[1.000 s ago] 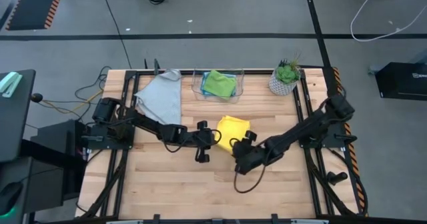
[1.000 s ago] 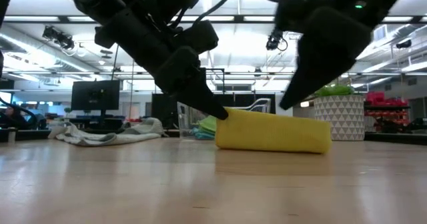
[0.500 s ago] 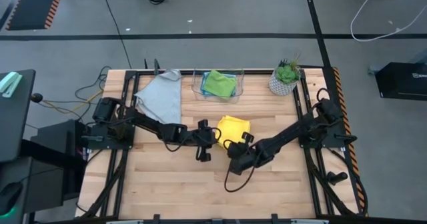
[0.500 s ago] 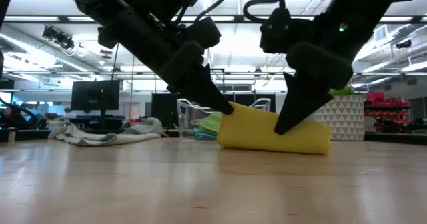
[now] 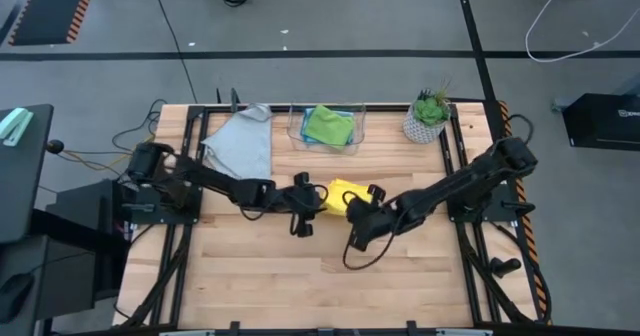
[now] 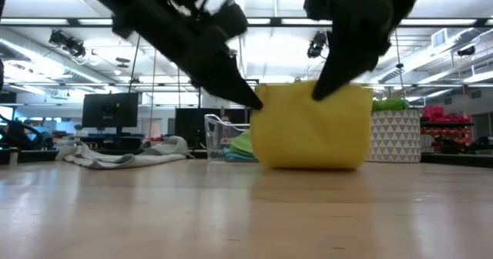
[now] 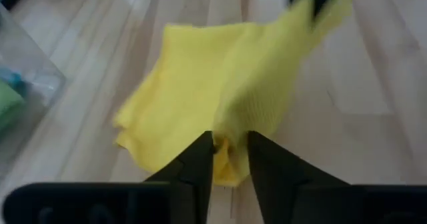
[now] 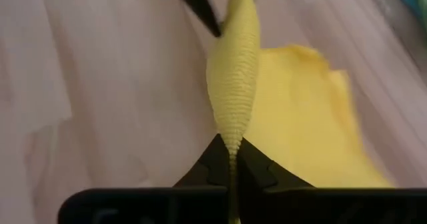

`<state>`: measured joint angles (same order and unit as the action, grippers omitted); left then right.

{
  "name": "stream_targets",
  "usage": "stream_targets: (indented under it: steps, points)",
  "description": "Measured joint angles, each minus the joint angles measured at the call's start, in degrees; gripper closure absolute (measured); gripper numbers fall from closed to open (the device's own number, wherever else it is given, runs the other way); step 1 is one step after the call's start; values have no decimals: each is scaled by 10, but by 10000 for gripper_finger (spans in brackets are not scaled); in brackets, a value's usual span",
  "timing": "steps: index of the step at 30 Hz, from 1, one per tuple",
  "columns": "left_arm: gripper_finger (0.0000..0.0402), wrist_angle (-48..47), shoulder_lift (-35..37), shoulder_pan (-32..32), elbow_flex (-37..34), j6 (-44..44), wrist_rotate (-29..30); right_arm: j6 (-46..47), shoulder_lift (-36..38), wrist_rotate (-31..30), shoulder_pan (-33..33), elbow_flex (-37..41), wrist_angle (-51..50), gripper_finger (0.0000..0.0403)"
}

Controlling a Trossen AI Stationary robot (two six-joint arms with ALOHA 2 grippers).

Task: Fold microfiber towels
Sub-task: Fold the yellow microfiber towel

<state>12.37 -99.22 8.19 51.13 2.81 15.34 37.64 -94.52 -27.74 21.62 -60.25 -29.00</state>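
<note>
The yellow towel (image 5: 343, 193) (image 6: 312, 132) is at the table's middle, its near side raised between my two grippers and its far part lying on the wood. My left gripper (image 5: 319, 198) (image 7: 230, 156) is opening on the raised edge's left end. My right gripper (image 5: 353, 210) (image 8: 232, 152) is shut on its right end. A grey towel (image 5: 243, 146) lies spread at the far left. A green towel (image 5: 328, 125) lies on a light blue one in a clear bin (image 5: 358, 128). My left gripper has a bunched bit of the towel's raised edge (image 7: 229, 139) between its two fingers, coming level-to-slanting from the table's left. That end is off the table; the cloth runs from it toward my right gripper. My right gripper pinches the towel's raised edge (image 8: 232, 134) between its two fingers, slanting down from the table's right. The cloth stands as a thin upright fold ahead of the fingers. The towel hangs below the held edge, its lower part (image 6: 308, 163) on the table.
A potted plant (image 5: 428, 118) stands at the far right corner, beside the bin. Bare wood (image 5: 320, 276) lies across the near half of the table. Monitors and shelves of the room show beyond the far edge in the low view.
My right gripper closed on the yellow towel and took hold of it. Both grippers then rose, lifting the towel's near edge, so it now hangs as a tall sheet where it lay low and folded; its far part stayed on the table.
</note>
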Motion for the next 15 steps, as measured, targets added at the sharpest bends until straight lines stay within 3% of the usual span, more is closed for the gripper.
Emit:
stream_targets:
  steps: [4,9,15]
  points:
    - [262,-35,57,-3,-18,-11,-1,-11,51,37,-29,0,-24,393]
    - [232,87,128,-30,-143,13,-7,-56,66,88,-96,1,-47,397]
    - [234,274,188,-64,-305,71,-49,-133,41,175,-197,2,-51,392]
